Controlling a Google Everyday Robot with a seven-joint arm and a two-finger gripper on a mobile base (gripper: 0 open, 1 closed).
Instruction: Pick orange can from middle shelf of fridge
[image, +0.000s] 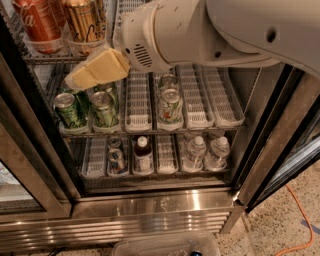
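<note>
The orange can (86, 20), gold-orange with dark lettering, stands on the middle shelf (50, 59) at the top left of the camera view, next to a red cola can (37, 20). My gripper (75, 82), cream-coloured, points left and down inside the fridge (150, 202). It hangs just below the middle shelf's front edge, under the orange can and above the green cans, and touches neither. My white arm (210, 30) crosses the top of the view and hides the right part of the shelf.
Green cans (70, 110) (103, 107) and two more cans (170, 105) stand on the rack below. The lowest rack holds water bottles (206, 151), a dark bottle (143, 152) and a small can (116, 160). Dark door frames (280, 135) stand on both sides. An orange cable (300, 220) lies on the floor.
</note>
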